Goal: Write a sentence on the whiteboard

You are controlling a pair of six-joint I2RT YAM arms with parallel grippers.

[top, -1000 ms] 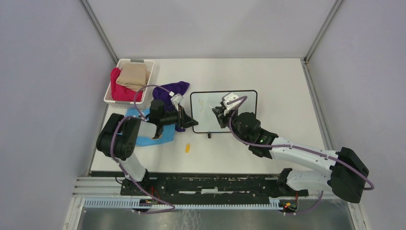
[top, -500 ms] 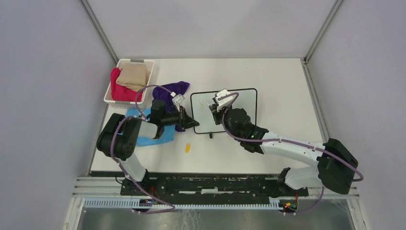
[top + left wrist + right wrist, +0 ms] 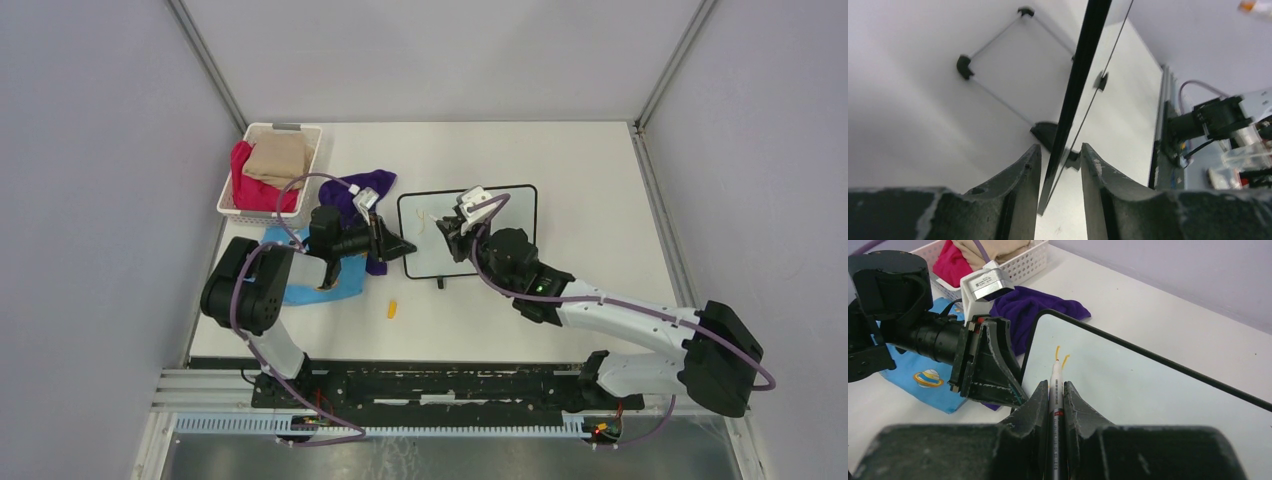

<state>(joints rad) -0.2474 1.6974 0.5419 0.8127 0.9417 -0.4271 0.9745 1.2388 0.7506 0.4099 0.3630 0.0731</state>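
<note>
Obs., standing at the rig. The whiteboard (image 3: 505, 215) lies flat mid-counter (image 3: 590, 200), just right of the purple cloth (image 3: 360, 188), with its two small feet at the near edge.

Right end effector (image 3: 1054, 390): clamped on a slim marker (image 3: 1054, 377), whose tip points at the upper left corner of the board, close beside the marks. I cannot tell whether the tip is touching.

Left end effector (image 3: 1060, 165): jaws apart, straddling the board's black left edge. In the left wrist view there is daylight on at least one side of the frame, so it reads as a loose bracket and not a pinch.

Change over the last second:
- The sentence (image 3: 425, 214) still shows the same two short yellow strokes. They sit side by side; they look like a letter "y" so far.
- The right arm shifted a little left and has come slightly back.
- The left jaws have eased off the edge and shifted a little toward the far side.

Judgement: writing has barely begun and nearly all of the sentence remains. With the left hold slackened, the board may slide under marker pressure; watch for skewed strokes.

Also present: a small yellow piece, probably a cap (image 3: 392, 309), lies loose on the counter near the board.
</note>
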